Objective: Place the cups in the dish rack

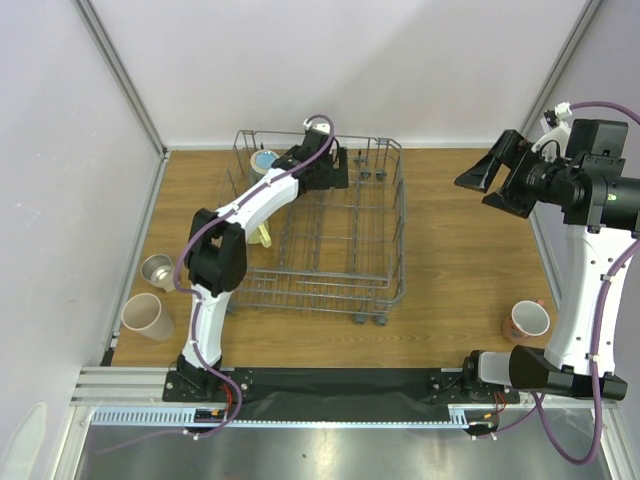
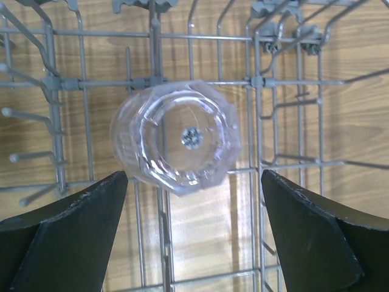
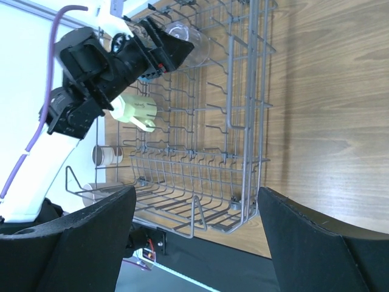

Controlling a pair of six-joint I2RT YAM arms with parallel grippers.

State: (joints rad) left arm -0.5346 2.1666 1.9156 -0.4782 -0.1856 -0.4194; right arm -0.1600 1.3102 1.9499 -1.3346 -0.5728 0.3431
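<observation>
only from the wrists, clear glass cup [image 2: 176,143] in dish rack [image 2: 261,79], left claw [image 2: 193,176] apart over it, right claw [image 3: 196,193] apart

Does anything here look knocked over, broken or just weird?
Nothing stands out. The glass sits in the rack under the open left end effector, and I see no spill or breakage.

a lab enclosure: white panels [image 1: 350,60], aluminium framing [image 1: 122,75], wooden table [image 1: 460,250]
</observation>
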